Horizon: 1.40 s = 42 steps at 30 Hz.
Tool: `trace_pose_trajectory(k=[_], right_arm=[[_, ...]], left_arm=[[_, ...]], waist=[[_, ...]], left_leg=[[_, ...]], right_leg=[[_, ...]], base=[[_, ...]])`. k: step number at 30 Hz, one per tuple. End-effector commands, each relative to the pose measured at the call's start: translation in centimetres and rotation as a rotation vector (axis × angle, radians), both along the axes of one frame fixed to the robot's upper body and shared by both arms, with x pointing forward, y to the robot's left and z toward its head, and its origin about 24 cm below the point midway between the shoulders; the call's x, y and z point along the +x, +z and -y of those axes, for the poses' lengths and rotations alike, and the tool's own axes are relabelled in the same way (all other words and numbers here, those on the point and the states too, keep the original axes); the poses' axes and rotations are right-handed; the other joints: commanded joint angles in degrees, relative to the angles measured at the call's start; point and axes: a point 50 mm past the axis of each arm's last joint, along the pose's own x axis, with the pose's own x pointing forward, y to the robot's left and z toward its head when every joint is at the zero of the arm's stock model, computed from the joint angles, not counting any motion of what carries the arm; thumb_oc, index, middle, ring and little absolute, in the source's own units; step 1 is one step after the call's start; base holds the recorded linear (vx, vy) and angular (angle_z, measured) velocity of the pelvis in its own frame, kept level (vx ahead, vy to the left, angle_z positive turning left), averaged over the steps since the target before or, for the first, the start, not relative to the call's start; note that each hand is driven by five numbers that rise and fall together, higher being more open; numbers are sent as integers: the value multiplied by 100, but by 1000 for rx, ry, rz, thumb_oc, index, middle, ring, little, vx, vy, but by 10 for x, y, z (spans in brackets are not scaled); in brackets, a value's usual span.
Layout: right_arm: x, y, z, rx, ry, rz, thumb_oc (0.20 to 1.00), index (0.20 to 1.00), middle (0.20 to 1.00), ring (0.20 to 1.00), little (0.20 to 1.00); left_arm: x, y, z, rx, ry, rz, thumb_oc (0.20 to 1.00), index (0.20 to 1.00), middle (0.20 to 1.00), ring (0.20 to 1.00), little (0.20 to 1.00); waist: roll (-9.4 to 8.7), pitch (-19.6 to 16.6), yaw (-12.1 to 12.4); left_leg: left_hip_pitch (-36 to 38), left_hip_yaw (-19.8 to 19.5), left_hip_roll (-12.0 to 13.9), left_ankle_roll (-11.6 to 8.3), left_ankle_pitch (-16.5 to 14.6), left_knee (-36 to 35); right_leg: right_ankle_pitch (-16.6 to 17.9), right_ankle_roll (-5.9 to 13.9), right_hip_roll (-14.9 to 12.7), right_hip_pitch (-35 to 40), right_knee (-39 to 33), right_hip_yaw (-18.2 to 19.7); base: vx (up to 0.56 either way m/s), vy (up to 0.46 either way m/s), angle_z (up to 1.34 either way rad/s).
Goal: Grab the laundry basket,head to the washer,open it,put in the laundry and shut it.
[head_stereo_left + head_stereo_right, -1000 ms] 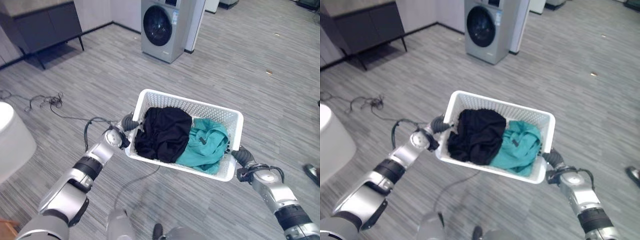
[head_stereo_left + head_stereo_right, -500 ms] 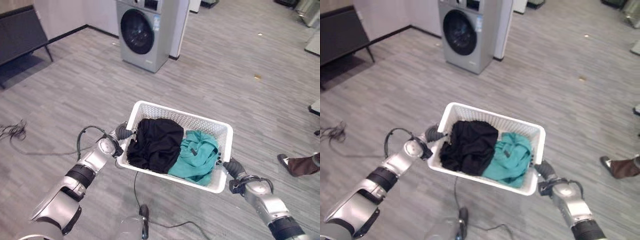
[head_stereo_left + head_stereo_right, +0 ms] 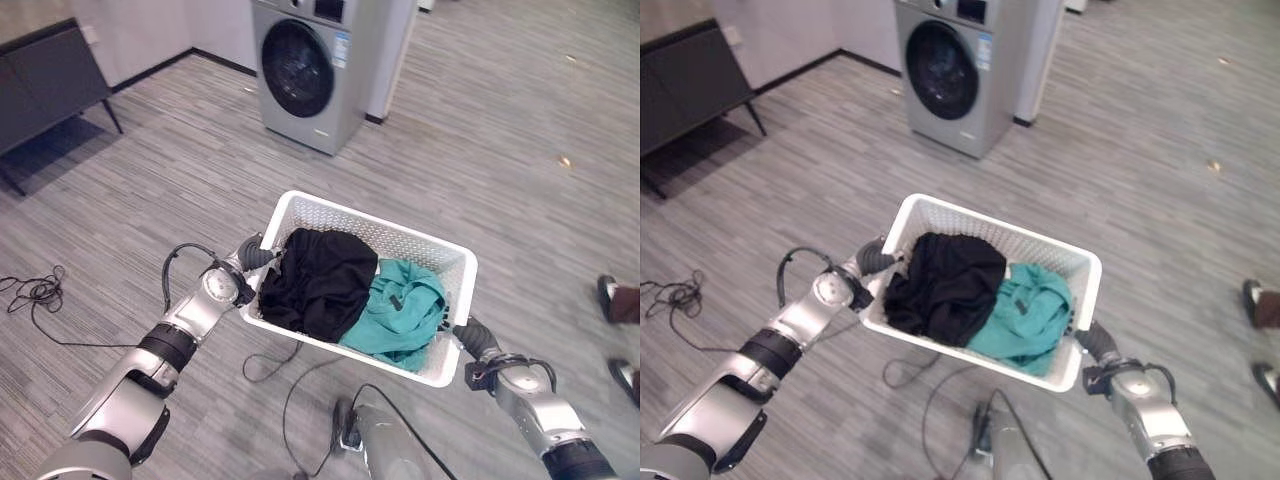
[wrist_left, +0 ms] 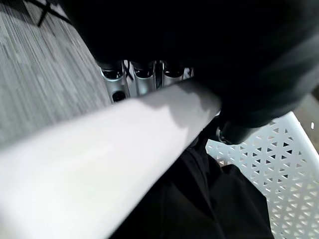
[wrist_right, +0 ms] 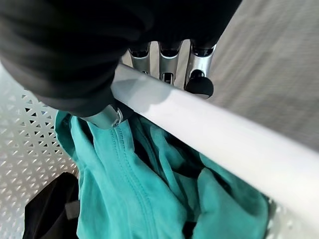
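1. Laundry basket (image 3: 440, 255): white perforated plastic, smooth rim.
2. Black garment (image 3: 318, 280) and teal garment (image 3: 400, 308): soft matt cloth.
3. Washer (image 3: 320, 60): grey metal, glossy dark door.
4. Floor (image 3: 150, 180): matt wood-grain planks.

Even soft light, blurred wrist close-ups

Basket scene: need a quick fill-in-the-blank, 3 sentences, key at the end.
1. The white laundry basket holds a black garment and a ____ one.
2. The left hand and right hand each grip the basket's ____.
3. The washer door is ____.

Missing words: teal; rim; closed
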Motion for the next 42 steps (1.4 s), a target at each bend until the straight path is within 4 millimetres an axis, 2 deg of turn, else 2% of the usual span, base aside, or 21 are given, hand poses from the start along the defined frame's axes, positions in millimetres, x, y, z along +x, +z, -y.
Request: trace_pose_trajectory(k=[1, 3, 6, 8, 9, 10, 11, 12, 15, 18, 19, 23, 29, 31, 32, 34, 35, 37, 38, 41, 42], right_arm=[[27, 53, -10, 60, 84, 281, 200, 200, 200, 200, 200], [25, 53, -8, 49, 84, 275, 200, 200, 200, 200, 200], [20, 57, 0, 30, 79, 281, 200, 200, 200, 200, 200], [18, 63, 3, 37, 69, 304, 200, 200, 200, 200, 200], [18, 63, 4, 38, 68, 304, 200, 200, 200, 200, 200], [20, 70, 4, 57, 55, 342, 200, 200, 200, 200, 200], [20, 70, 4, 57, 55, 342, 200, 200, 200, 200, 200], [23, 76, 4, 50, 55, 364, 200, 200, 200, 200, 200], [22, 78, 7, 18, 43, 362, 200, 200, 200, 200, 200], [17, 80, 9, 2, 47, 365, 200, 200, 200, 200, 200], [17, 81, 8, -1, 53, 374, 200, 200, 200, 200, 200], [23, 84, -1, 25, 79, 402, 200, 200, 200, 200, 200], [35, 79, -30, 81, 161, 399, 200, 200, 200, 200, 200], [38, 75, -37, 89, 179, 387, 200, 200, 200, 200, 200], [44, 71, -44, 95, 190, 373, 200, 200, 200, 200, 200], [48, 75, -48, 95, 197, 387, 200, 200, 200, 200, 200], [50, 79, -48, 80, 199, 407, 200, 200, 200, 200, 200], [51, 81, -48, 70, 196, 411, 200, 200, 200, 200, 200], [49, 85, -41, 58, 180, 430, 200, 200, 200, 200, 200], [47, 86, -38, 52, 171, 432, 200, 200, 200, 200, 200], [46, 87, -35, 58, 160, 441, 200, 200, 200, 200, 200]], left_arm=[[12, 40, 7, 20, -37, 178, 200, 200, 200, 200, 200], [12, 36, 5, 28, -31, 168, 200, 200, 200, 200, 200], [12, 35, 9, 29, -45, 169, 200, 200, 200, 200, 200], [11, 31, 12, 10, -53, 151, 200, 200, 200, 200, 200], [11, 31, 12, 11, -53, 152, 200, 200, 200, 200, 200], [12, 33, 10, 1, -45, 143, 200, 200, 200, 200, 200], [12, 33, 10, 1, -45, 143, 200, 200, 200, 200, 200], [13, 40, 8, -25, -40, 158, 200, 200, 200, 200, 200], [14, 51, 13, -52, -59, 183, 200, 200, 200, 200, 200], [15, 54, 18, -53, -78, 196, 200, 200, 200, 200, 200], [16, 55, 17, -41, -74, 201, 200, 200, 200, 200, 200], [16, 55, 9, -25, -55, 201, 200, 200, 200, 200, 200], [11, 50, -8, -22, -19, 197, 200, 200, 200, 200, 200], [9, 48, -13, -12, -19, 191, 200, 200, 200, 200, 200], [9, 50, -19, 4, -3, 195, 200, 200, 200, 200, 200], [11, 56, -17, 6, -9, 215, 200, 200, 200, 200, 200], [12, 62, -20, 6, 8, 240, 200, 200, 200, 200, 200], [12, 66, -21, 5, 11, 254, 200, 200, 200, 200, 200], [13, 81, -18, 3, 0, 302, 200, 200, 200, 200, 200], [13, 82, -17, -1, -6, 304, 200, 200, 200, 200, 200], [11, 83, -21, -10, 1, 312, 200, 200, 200, 200, 200]], waist=[[-186, -483, 109], [-197, -591, 25], [-181, -794, -150], [-105, -845, -232], [-119, -858, -240], [-189, -835, -208], [-179, -841, -216], [-201, -747, -82], [-280, -587, 44], [-422, -442, 219], [-391, -437, 332], [-289, -466, 645], [-271, -774, 967], [-372, -873, 1037], [-430, -879, 1049], [-392, -809, 969], [-219, -743, 828], [-150, -695, 781], [-24, -626, 613], [-25, -594, 534], [-59, -616, 517]], left_leg=[[-923, 251, 336, 334, 26, 500], [-532, 271, 391, 254, -131, 532], [-196, 202, 621, 102, 73, 788], [-480, 227, 1139, -40, 956, 1874], [-529, 208, 1128, -44, 961, 1908], [-1094, 298, 1538, 7, 1660, 3416], [-1117, 287, 1548, 5, 1648, 3441], [-1583, 229, 1769, 59, 1841, 4503], [-2209, 475, 2105, 92, 1684, 4615], [-2963, 954, 1712, 49, 1512, 3031], [-3065, 972, 1404, 9, 1616, 1509], [-3240, 448, 818, -84, 2024, -606], [-3194, 195, 663, 8, 2241, -396], [-3136, 179, 472, 119, 2210, -68], [-2943, 262, 303, 337, 1959, 162], [-2677, 356, 233, 536, 1686, 242], [-2354, 427, 295, 673, 1522, 188], [-2167, 446, 305, 729, 1454, 123], [-1779, 369, 265, 756, 1341, 6], [-1643, 290, 242, 727, 1266, -9], [-1502, 275, 214, 647, 1102, -18]], right_leg=[[810, 1166, -606, 1206, -976, 40], [957, 1200, -596, 1267, -970, -22], [1079, 1057, -314, 1324, -492, 257], [876, 779, 37, 1474, -158, 342], [893, 771, 23, 1452, -166, 335], [702, 420, 254, 1744, -150, 293], [703, 417, 262, 1736, -149, 283], [436, 180, 514, 2067, -195, 333], [129, 22, 643, 2425, -203, 317], [-10, 94, 489, 2729, -214, 231], [-143, 176, 494, 2915, -201, 173], [-568, 227, 608, 3334, -111, 230], [-928, 322, 513, 3809, 327, 614], [-467, 529, 304, 3765, 841, 727], [489, 879, 88, 3363, 2003, 768], [1076, 1116, 26, 3006, 3027, 749], [1177, 1145, -46, 2548, 3753, 568], [1111, 1124, -206, 2262, 4057, 386], [611, 949, -348, 1704, 3799, 56], [390, 878, -334, 1690, 3375, -55], [157, 831, -459, 1599, 2214, -151]], base=[[485, -176, 58], [676, -271, 17], [540, -271, 16], [408, -316, 30], [396, -482, -20], [246, -341, -34], [549, -616, -42], [286, -279, -22], [396, -354, -39], [357, -31, -15], [463, 86, -16], [422, 53, -45], [574, 119, -70], [610, 247, -66], [589, 278, -62], [502, 267, -31], [313, 195, 13], [349, 183, 11], [425, 164, -14], [312, -4, 5], [359, -126, 61]])
